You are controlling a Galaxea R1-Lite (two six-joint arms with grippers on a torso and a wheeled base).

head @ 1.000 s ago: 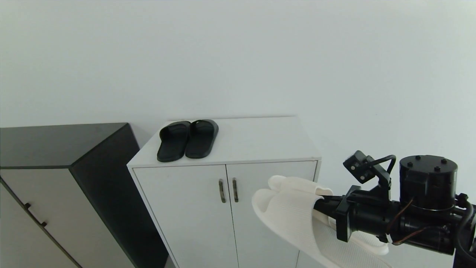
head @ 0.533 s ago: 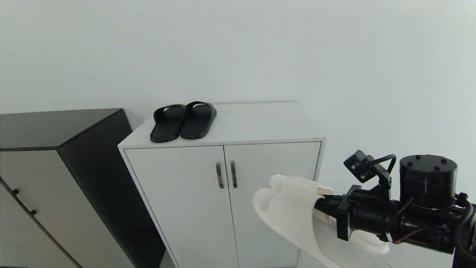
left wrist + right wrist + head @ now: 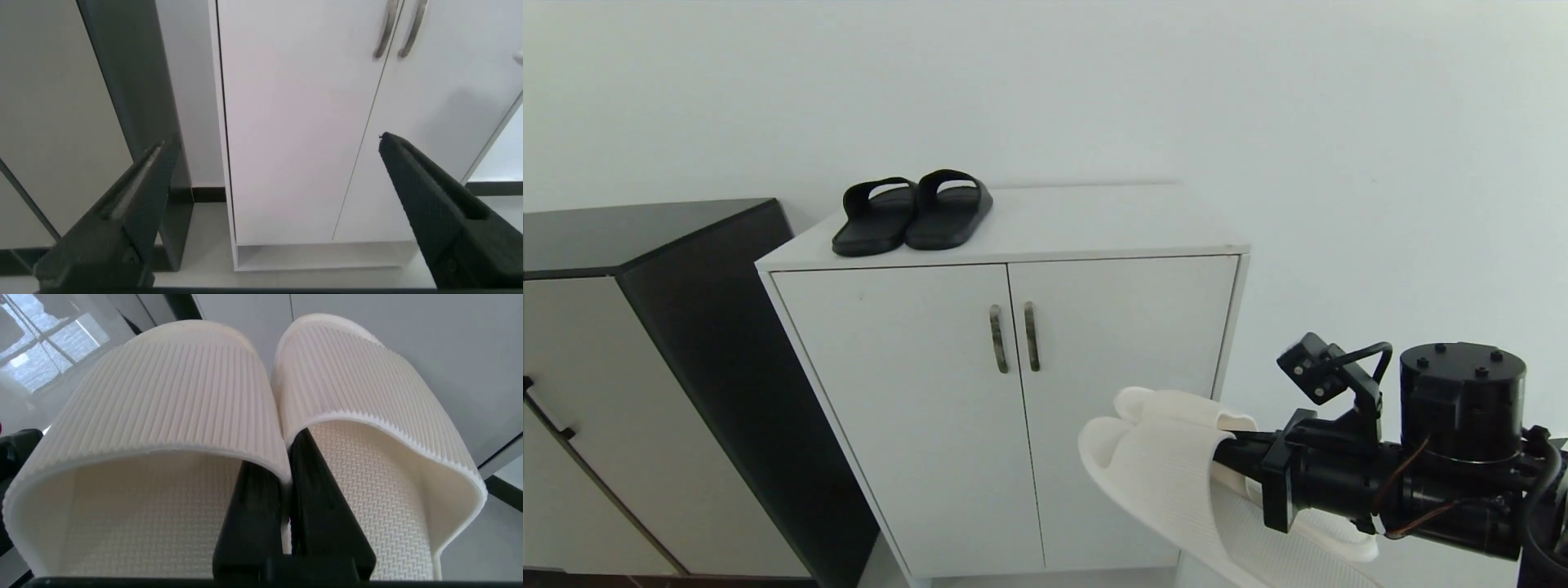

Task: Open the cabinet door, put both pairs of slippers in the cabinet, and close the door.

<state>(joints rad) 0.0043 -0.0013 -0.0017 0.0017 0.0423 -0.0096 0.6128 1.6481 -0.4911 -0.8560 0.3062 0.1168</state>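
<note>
Since both doors of the cabinet (image 3: 1111, 222) are shut, nothing can go inside yet, and that, I judge, is why my arms sit as they do. At the lower right of the head view my right tool (image 3: 283, 469) has its fingers closed almost together, one under each strap, pinching the adjoining inner walls of the white slippers (image 3: 1168, 474). That carries the pair as one bundle, toes toward the cabinet, near the right door but apart from it. My left tool (image 3: 276, 143) is spread wide and empty, low before the left door, which I take as the free one meant for a handle (image 3: 996, 338); the two handles meet at the centre seam, so either door would swing outward toward me. The black slippers (image 3: 913, 214) lie side by side on the cabinet top, at its left front corner, untouched. A dark cabinet (image 3: 711, 343) stands just beside it at the frame's left. Shelves or space inside stay hidden behind the doors. The white pair's heels are cut off at the bottom edge, behind the arm, so I cannot judge how far they hang.
</note>
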